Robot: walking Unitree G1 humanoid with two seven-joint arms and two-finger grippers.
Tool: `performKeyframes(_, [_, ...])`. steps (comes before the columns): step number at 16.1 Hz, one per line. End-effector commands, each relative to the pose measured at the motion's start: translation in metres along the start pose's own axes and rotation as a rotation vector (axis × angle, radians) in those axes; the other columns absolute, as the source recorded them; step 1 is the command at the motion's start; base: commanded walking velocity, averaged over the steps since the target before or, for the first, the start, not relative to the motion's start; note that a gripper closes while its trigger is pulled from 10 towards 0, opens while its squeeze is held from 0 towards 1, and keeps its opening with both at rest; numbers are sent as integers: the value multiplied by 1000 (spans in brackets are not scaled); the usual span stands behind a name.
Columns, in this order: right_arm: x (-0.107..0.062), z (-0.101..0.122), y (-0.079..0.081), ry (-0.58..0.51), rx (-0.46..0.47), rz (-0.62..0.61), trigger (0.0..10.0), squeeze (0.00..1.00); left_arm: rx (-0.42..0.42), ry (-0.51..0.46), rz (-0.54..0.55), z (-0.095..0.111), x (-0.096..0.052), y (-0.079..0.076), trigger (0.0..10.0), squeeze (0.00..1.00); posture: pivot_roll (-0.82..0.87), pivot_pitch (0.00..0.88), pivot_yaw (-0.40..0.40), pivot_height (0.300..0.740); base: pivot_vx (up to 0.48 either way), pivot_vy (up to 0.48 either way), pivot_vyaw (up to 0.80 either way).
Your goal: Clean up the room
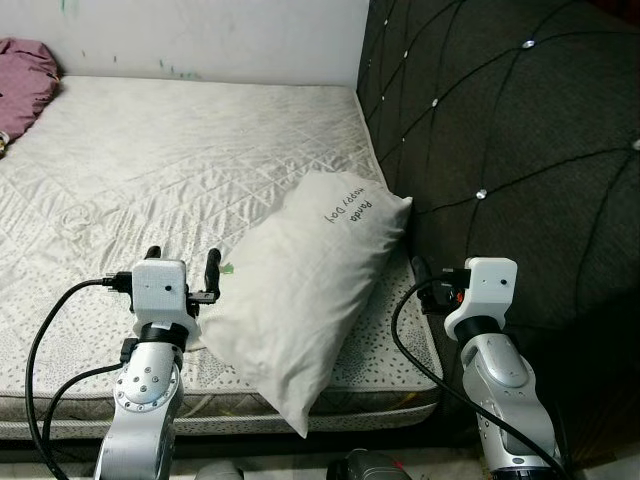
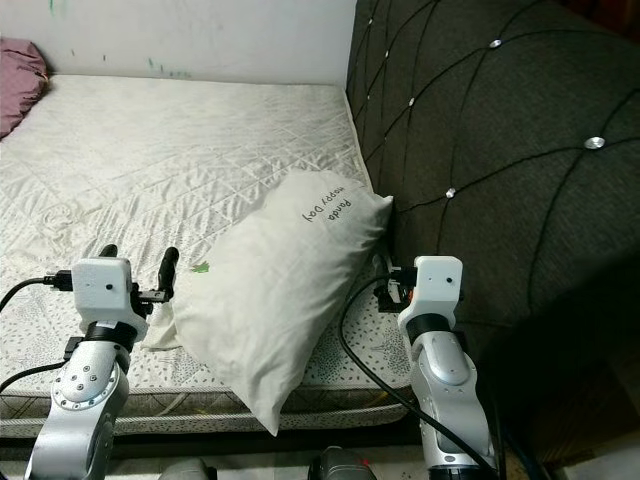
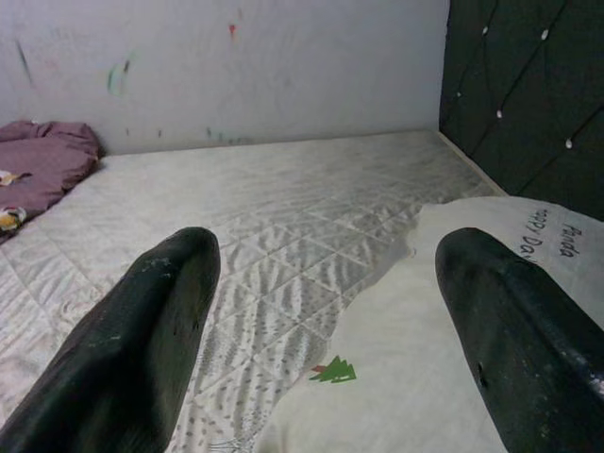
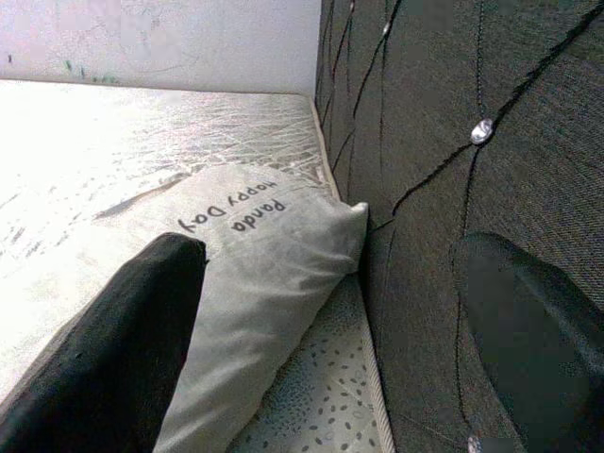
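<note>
A white pillow printed "Happy Day Panda" lies slanted on the mattress. Its far corner rests against the dark headboard and its near corner hangs over the front edge. My left gripper hovers at the pillow's left side, open, with the pillow's edge and a small green tree print between its fingers. Low at the pillow's right, beside the headboard, my right gripper is also open and holds nothing.
A dark tufted headboard with silver studs rises along the right of the bed. A purple blanket is bunched at the far left corner against the white wall. The quilted mattress stretches bare between them.
</note>
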State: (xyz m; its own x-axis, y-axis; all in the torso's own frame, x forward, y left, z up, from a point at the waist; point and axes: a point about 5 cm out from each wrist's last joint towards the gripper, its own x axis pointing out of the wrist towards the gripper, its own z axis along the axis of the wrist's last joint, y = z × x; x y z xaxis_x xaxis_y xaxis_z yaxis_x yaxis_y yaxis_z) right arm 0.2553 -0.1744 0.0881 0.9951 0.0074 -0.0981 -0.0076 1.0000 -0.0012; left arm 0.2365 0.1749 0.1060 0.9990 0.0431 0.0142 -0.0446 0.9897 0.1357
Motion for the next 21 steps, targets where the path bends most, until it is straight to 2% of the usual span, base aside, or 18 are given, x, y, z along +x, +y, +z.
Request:
performKeyframes(1, [3, 2, 2, -5, -12, 20, 10000, 0, 4, 4, -2, -1, 1, -1, 10000, 0, 10, 7, -48, 695, 0, 0, 0])
performKeyframes(6, [3, 1, 2, -1, -13, 22, 10000, 0, 3, -1, -3, -1, 1, -2, 10000, 0, 11, 4, -49, 640, 0, 0, 0])
performKeyframes(13, [5, 1, 4, 8, -11, 40, 10000, 0, -45, 5, -5, 1, 3, 1, 10000, 0, 13, 18, -56, 640, 0, 0, 0])
performKeyframes(19, [8, 2, 8, 1, -20, 72, 10000, 0, -46, -10, -2, 3, 4, 5, 10000, 0, 18, 18, -56, 640, 0, 0, 0])
performKeyframes(21, [8, 3, 10, -7, -29, 84, 10000, 0, -51, -11, -10, 3, 4, 4, 10000, 0, 15, 18, -54, 640, 246, 0, 656])
